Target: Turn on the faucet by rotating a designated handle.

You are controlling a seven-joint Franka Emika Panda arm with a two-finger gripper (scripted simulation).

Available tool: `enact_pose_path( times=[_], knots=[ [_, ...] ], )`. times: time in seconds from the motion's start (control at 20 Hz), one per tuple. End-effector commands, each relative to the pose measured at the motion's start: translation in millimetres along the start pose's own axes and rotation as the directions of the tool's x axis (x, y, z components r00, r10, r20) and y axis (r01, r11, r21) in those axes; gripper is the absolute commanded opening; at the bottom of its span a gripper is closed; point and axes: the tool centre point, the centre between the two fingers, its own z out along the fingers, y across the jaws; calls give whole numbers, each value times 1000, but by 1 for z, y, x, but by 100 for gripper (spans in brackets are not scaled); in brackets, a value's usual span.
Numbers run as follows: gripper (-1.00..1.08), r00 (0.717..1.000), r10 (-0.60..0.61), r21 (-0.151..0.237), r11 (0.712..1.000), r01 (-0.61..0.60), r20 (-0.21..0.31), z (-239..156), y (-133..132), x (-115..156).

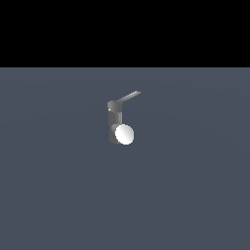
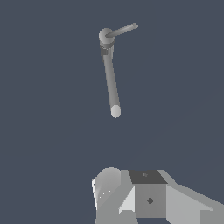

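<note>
The small grey metallic faucet (image 1: 115,122) is standing alone near the middle of the flat slate-blue floor (image 1: 195,195) in the exterior view, its short upright body carrying a long spout that is showing its bright white round face (image 1: 124,134) toward the camera. From the faucet's top, the thin, flat, light-grey lever handle (image 1: 129,96) is angling up toward the exterior view's right. No arm is showing in that view.

In the wrist view the faucet (image 2: 109,74) is appearing well apart from the robot's grey-and-white blocky gripper body (image 2: 148,197), with the handle (image 2: 122,30) jutting sideways from its cap. The fingertips are lying out of frame, so how far the claw is open, or whether it is holding anything, I cannot tell.
</note>
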Motion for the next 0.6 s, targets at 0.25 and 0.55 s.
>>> enact_pose_path(
  times=[0.25,0.55],
  knots=[
    [-100,1000,-26,3,1000,26,-15,-4,-7,4],
    [-100,998,-50,4,999,50,-28,-8,-13,7]
  ],
)
